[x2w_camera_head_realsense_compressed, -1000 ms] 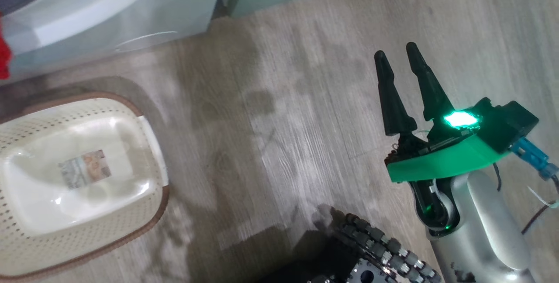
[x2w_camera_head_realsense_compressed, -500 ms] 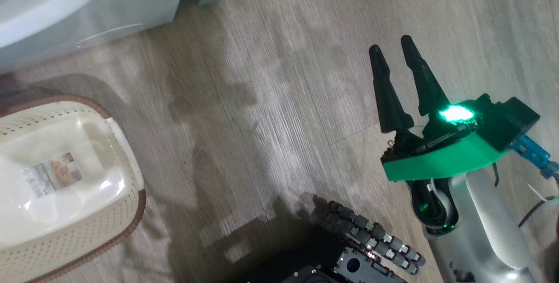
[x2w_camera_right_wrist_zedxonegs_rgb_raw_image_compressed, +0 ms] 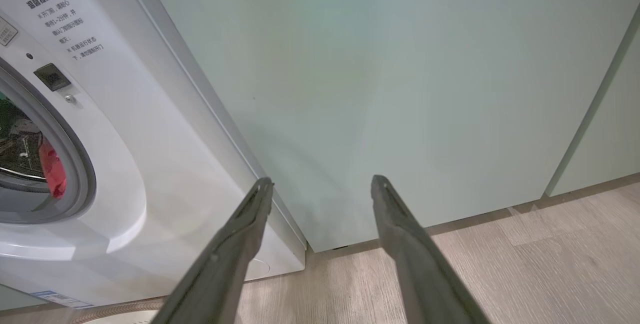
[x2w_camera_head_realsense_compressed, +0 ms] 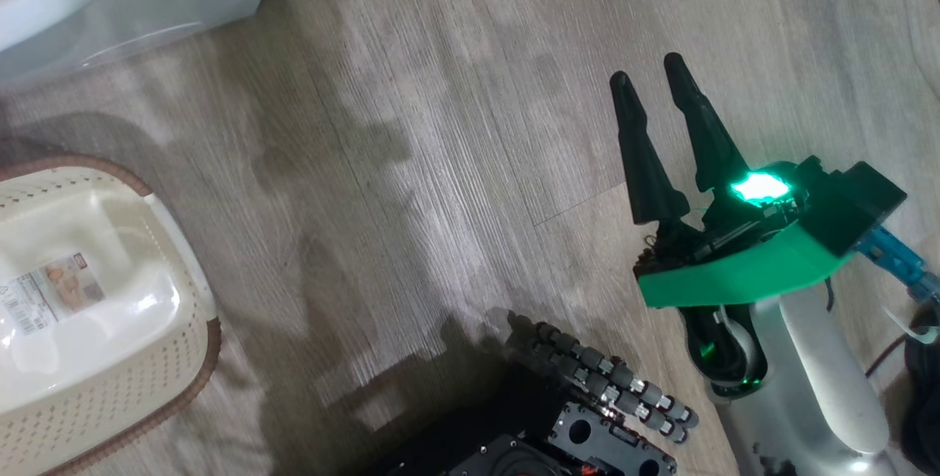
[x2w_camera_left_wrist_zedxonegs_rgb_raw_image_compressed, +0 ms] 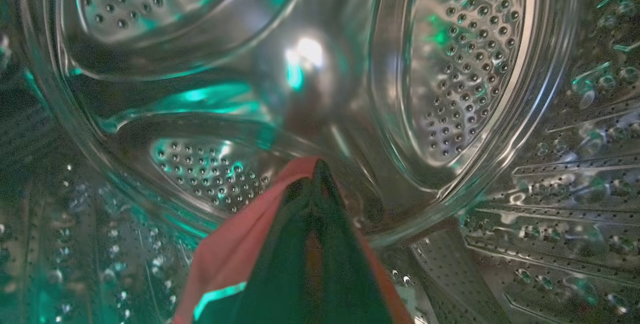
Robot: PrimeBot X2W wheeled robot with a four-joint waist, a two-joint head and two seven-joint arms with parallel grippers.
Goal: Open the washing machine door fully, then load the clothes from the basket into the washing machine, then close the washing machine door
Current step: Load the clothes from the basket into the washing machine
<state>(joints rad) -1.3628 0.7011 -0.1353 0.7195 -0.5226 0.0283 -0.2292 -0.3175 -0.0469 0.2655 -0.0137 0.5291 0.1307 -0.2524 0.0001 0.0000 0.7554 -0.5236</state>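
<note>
Nearest, low in the middle of the left wrist view, left gripper (x2w_camera_left_wrist_zedxonegs_rgb_raw_image_compressed: 316, 170) with fingers (x2w_camera_left_wrist_zedxonegs_rgb_raw_image_compressed: 345, 264) clenched together on a fold of the red clothes (x2w_camera_left_wrist_zedxonegs_rgb_raw_image_compressed: 230, 254), fabric running down the left side of the fingers to the bottom edge. Just beyond and all around, perforated steel inside of the washing machine (x2w_camera_left_wrist_zedxonegs_rgb_raw_image_compressed: 465, 64), green light glinting off it. Next, at right of the head view, right gripper (x2w_camera_head_realsense_compressed: 648, 70) on a green-lit wrist, fingers spread apart and grasping nothing, hanging over the wooden floor (x2w_camera_head_realsense_compressed: 411, 131). Below it at the bottom edge, black robot base (x2w_camera_head_realsense_compressed: 514, 454) with a row of rollers. At far left of that view, basket (x2w_camera_head_realsense_compressed: 209, 344) standing on the floor, well apart from the right gripper, paper label (x2w_camera_head_realsense_compressed: 48, 296) lying on its cream bottom. Farther off, past the two spread fingers in the right wrist view, white front of the washing machine at left, a patch of the red clothes just inside its round opening at the left edge. Farthest, pale green cabinet (x2w_camera_right_wrist_zedxonegs_rgb_raw_image_compressed: 400, 89) just beside the machine, taking up the upper right of that view and reaching down to the floor.
</note>
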